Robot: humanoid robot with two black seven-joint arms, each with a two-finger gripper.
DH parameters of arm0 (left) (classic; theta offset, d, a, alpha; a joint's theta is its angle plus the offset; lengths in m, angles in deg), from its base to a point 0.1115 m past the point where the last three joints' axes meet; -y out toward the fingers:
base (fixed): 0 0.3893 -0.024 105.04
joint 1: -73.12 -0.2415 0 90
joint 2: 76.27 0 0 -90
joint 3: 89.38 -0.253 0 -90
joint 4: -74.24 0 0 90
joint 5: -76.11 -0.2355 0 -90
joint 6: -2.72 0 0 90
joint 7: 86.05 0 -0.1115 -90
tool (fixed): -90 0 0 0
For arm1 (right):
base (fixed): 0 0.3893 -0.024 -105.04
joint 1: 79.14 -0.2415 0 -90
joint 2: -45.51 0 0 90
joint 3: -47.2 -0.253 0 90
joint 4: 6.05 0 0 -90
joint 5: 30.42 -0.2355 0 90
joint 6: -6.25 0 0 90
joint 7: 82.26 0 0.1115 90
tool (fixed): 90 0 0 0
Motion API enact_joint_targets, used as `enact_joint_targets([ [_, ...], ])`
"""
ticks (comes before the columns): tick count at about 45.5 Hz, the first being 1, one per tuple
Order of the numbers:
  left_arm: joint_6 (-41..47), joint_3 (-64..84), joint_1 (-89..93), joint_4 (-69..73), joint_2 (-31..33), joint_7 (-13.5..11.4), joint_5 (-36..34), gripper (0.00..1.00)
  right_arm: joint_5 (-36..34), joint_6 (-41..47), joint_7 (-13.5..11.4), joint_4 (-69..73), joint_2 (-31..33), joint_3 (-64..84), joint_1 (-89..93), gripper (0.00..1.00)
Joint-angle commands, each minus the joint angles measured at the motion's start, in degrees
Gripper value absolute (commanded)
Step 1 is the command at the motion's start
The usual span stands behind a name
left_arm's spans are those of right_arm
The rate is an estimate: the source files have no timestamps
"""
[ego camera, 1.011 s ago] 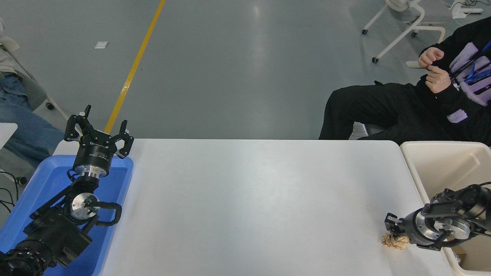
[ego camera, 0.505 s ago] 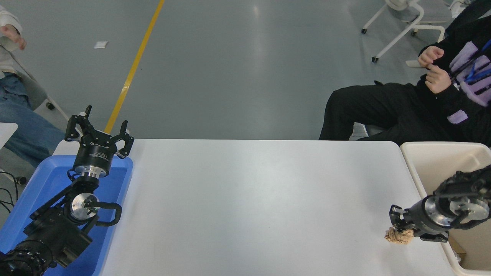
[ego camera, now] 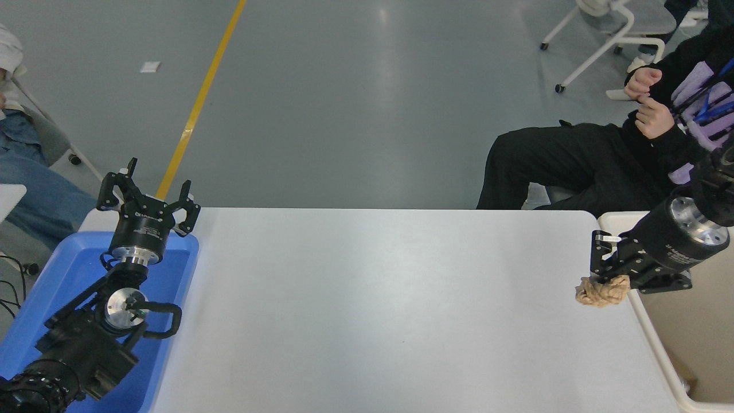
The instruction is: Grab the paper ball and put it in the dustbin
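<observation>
Nearest, at the lower left: one parked left arm lying over one shallow blue tray (ego camera: 63, 269), ending in the left gripper (ego camera: 150, 189) with fingers spread wide and nothing between them. Under both, one white table (ego camera: 367, 310), running across the middle. At the right edge: one cream-white dustbin (ego camera: 659, 355), only its left rim and part of its inner wall showing, set just beside the table's right end. Above that rim, reaching in from the right: the right gripper (ego camera: 609, 274), black fingers (ego camera: 599, 255) pointing left and down, closed on the single paper ball (ego camera: 601, 291). That tan crumpled wad hanging at the fingertips, above the table's right margin and just left of the bin's rim, not inside the bin. Farther back, beyond the table: grey floor with one yellow line (ego camera: 200, 100), one white wheeled chair frame (ego camera: 608, 34) at the upper right, one seated person in black (ego camera: 602, 160) at the far right with two hands raised, and part of a second person in jeans (ego camera: 28, 183) at the left edge
</observation>
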Motion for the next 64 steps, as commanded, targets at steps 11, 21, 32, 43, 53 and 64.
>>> enact_joint_targets([
  [11,0.0,0.0,0.0,0.0,0.0,0.0,0.0,0.99,-3.9,1.8,0.0,6.5,-4.1,6.1,-22.2,0.00],
  [21,0.0,0.0,0.0,0.0,0.0,0.0,0.0,0.99,-3.8,1.8,-0.1,5.9,-5.1,6.6,-21.6,0.00],
  [32,0.0,0.0,0.0,0.0,0.0,0.0,0.0,0.99,-4.2,1.8,-0.1,-0.9,-2.4,11.2,-13.9,0.00],
  [43,0.0,0.0,0.0,0.0,0.0,0.0,0.0,0.99,-7.1,1.8,-0.1,-14.1,3.8,12.9,-1.0,0.00],
  [53,0.0,0.0,0.0,0.0,0.0,0.0,0.1,0.99,-7.2,-14.5,0.0,-17.3,11.3,9.8,14.1,0.00],
  [64,0.0,0.0,0.0,0.0,0.0,0.0,0.0,0.99,-5.9,-33.4,0.0,-29.5,10.2,-0.5,39.8,0.00],
])
